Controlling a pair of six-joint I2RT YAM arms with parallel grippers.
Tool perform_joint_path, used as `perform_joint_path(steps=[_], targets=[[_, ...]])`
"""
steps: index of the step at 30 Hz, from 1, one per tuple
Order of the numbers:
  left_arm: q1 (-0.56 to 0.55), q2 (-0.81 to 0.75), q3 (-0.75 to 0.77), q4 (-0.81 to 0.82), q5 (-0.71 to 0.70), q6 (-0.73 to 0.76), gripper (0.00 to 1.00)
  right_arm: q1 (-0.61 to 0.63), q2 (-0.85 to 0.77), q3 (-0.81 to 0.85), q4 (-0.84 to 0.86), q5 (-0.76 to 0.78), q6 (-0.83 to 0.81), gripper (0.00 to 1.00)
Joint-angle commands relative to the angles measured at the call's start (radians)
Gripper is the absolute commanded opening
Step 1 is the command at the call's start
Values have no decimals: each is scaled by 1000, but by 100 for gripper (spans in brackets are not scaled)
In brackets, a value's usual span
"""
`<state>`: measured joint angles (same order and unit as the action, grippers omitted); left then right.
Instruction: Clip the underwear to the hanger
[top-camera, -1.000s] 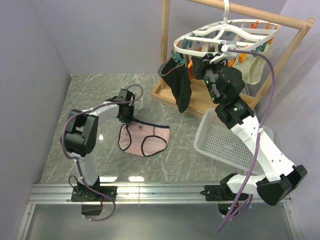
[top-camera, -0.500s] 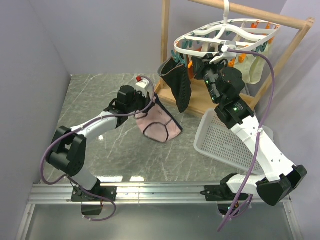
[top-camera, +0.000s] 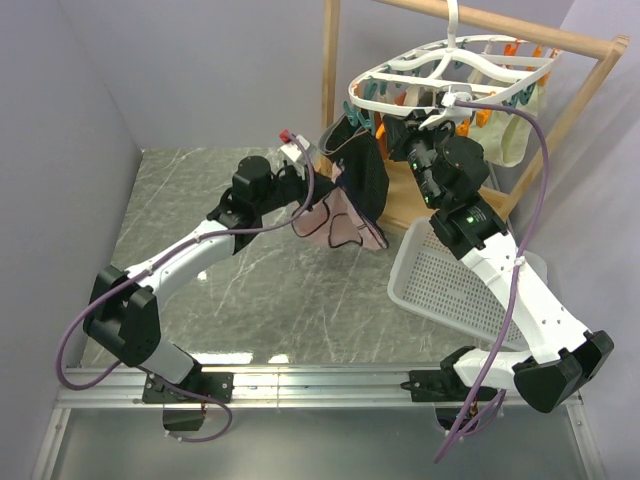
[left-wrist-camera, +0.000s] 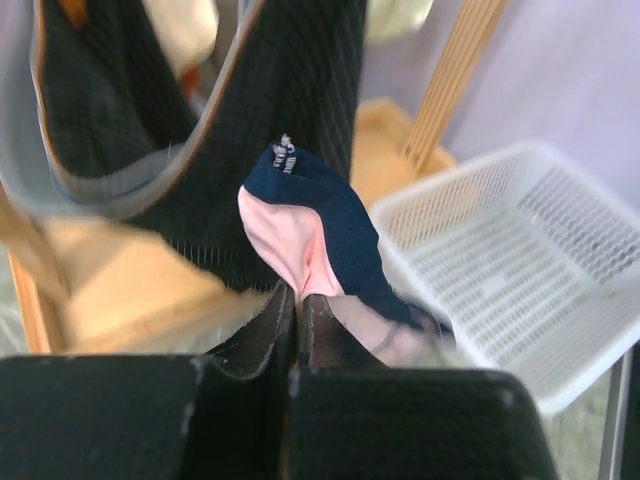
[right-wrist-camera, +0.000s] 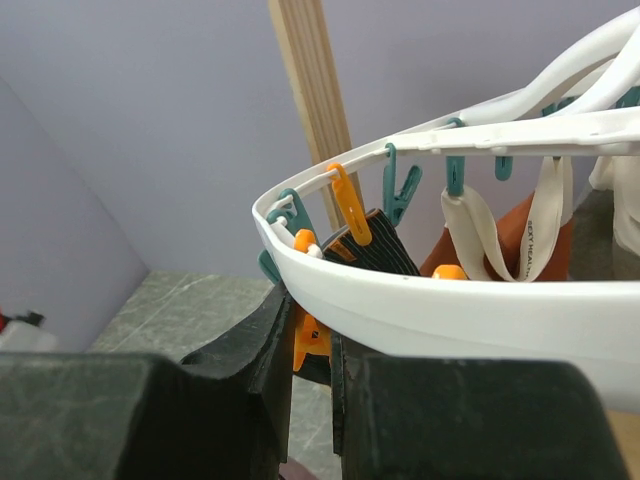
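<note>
The pale pink underwear (top-camera: 340, 222) with navy edging hangs in the air from my left gripper (top-camera: 318, 190), which is shut on a fold of it (left-wrist-camera: 290, 235); the fingertips (left-wrist-camera: 297, 300) are pressed together. It sits just below and left of the white oval hanger (top-camera: 372, 72), touching the hanging black garment (top-camera: 365, 170). My right gripper (top-camera: 418, 128) is up under the hanger's near rim (right-wrist-camera: 450, 300). Its jaws are shut on an orange peg (right-wrist-camera: 312, 340) that dangles from that rim.
A wooden rack (top-camera: 330, 60) carries the hanger, its base board (top-camera: 400, 205) lying under the garments. A white mesh basket (top-camera: 450, 285) stands to the right on the marble table. A cream garment (top-camera: 515, 130) and more teal and orange pegs (right-wrist-camera: 400, 190) hang from the hanger.
My left arm has lifted the underwear off the table and carried it up and to the right, against the black garment. The right arm has not moved.
</note>
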<state>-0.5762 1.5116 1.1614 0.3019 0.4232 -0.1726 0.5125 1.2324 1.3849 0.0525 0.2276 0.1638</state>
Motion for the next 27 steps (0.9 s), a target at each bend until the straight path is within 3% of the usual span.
perform_joint_path(steps=[1, 18, 27], targets=[[-17, -19, 121, 30, 22, -28, 0, -20, -16, -3, 32, -16, 16, 0], [-83, 120, 349, -47, -11, -68, 0, -28, -17, 13, 13, -34, 85, 0], [-99, 139, 368, 6, -26, -111, 0, -29, -28, -1, 3, -28, 85, 0]])
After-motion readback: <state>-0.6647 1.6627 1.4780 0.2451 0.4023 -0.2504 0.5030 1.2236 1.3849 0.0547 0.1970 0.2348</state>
